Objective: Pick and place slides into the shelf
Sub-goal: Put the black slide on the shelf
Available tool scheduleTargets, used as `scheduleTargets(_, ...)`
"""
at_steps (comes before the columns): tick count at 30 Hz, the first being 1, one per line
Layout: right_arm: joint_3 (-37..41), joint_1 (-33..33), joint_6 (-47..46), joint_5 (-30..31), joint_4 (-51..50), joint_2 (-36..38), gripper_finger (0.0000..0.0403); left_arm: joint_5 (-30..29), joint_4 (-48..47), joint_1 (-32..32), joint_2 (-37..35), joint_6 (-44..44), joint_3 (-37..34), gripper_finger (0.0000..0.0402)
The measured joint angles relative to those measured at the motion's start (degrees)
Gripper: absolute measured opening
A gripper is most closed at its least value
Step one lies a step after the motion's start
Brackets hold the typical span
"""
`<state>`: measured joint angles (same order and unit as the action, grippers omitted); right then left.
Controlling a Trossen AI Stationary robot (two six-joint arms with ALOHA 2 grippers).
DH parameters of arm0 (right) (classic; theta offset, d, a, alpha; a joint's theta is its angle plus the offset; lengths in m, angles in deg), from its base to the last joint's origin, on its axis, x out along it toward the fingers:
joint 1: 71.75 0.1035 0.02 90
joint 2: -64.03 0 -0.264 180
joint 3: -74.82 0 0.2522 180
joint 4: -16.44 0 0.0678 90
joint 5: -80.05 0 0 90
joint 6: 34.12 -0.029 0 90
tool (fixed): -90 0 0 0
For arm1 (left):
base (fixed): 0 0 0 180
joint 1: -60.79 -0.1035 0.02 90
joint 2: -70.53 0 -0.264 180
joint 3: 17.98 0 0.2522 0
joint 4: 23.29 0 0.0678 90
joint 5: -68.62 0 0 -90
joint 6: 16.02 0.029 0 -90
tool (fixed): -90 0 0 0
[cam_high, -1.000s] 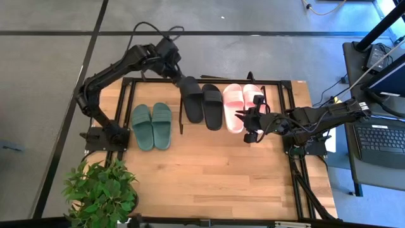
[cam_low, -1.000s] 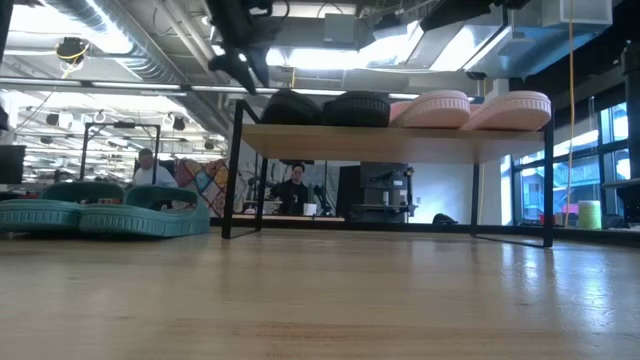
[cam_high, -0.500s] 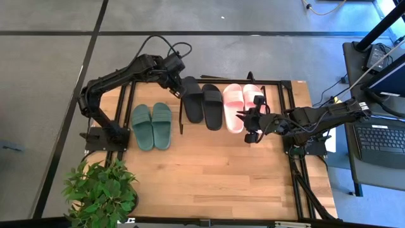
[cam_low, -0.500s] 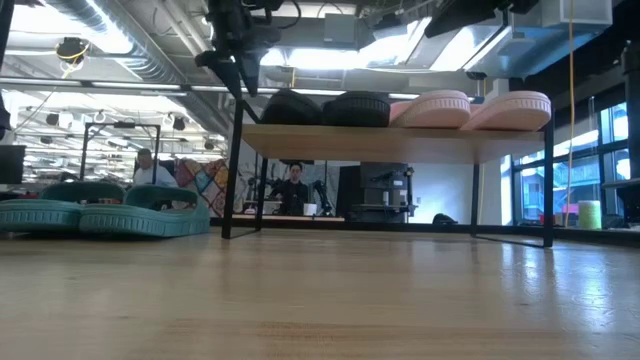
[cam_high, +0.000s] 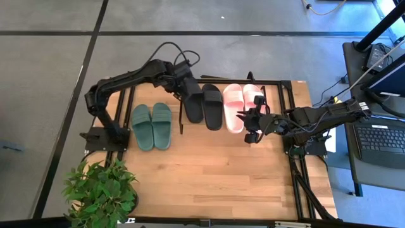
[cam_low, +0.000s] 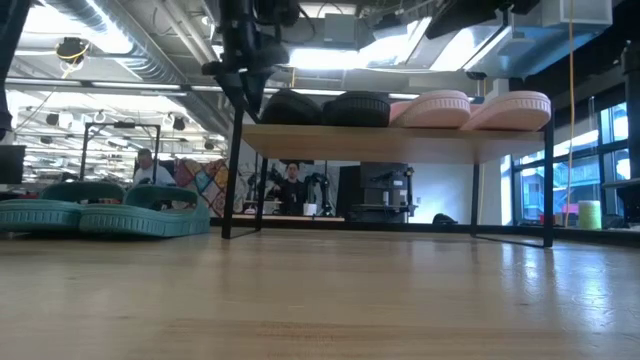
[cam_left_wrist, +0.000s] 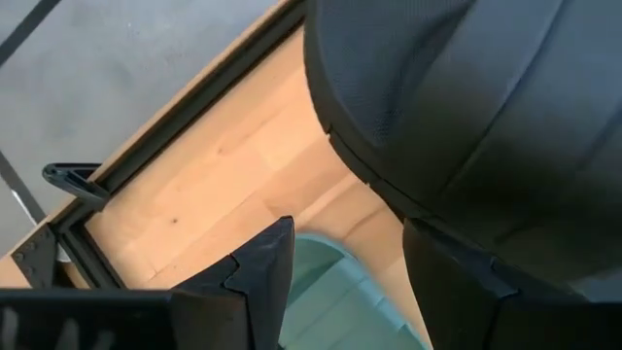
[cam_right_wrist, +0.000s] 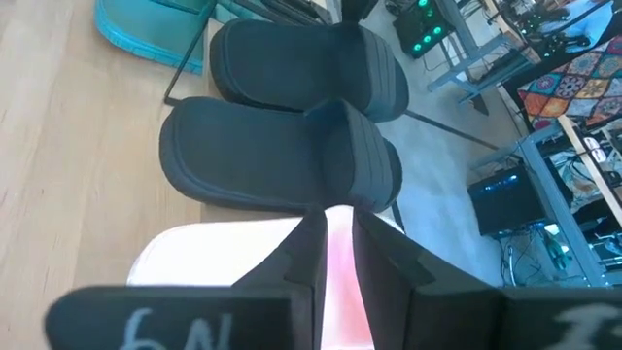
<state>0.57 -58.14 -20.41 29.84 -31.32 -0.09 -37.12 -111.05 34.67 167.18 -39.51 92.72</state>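
Two black slides (cam_high: 202, 102) and two light pink slides (cam_high: 242, 104) lie side by side on the shelf (cam_low: 400, 143), soles down. The dark green pair (cam_high: 152, 126) lies on the table left of the shelf. My left gripper (cam_high: 185, 85) is open and slants down at the far left rim of the left black slide (cam_left_wrist: 466, 107). In the left wrist view its fingers (cam_left_wrist: 262, 272) stand apart, with green slide and wood showing between them. My right gripper (cam_high: 243, 120) is shut and hovers at the near end of the pink slides (cam_right_wrist: 224, 255). My left gripper comes from above, slanting down, with one finger (cam_left_wrist: 457, 282) close beside the left black slide's left rim (cam_left_wrist: 384, 190). I cannot tell whether it touches. The slide lies flat on the shelf.
The shelf's left leg (cam_high: 181, 123) stands between the green pair and the black pair. A potted plant (cam_high: 101, 190) sits at the table's near left corner. Bare wood (cam_high: 215, 171) spreads across the near half. A laptop (cam_high: 380, 140) sits beyond the right edge.
My left gripper has moved toward the table's near edge and down, toward the left black slide, and has tipped to point more steeply down. Its fingers have kept the same gap. The slides and my right gripper have stayed where they were.
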Motion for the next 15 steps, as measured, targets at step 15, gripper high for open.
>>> scheduleTargets(15, 0.0, 0.0, -1.5, -0.01, -1.05, 0.0, 0.0055, 0.21, 2.14, -0.97, 1.7, 0.07, 0.0, 0.0185)
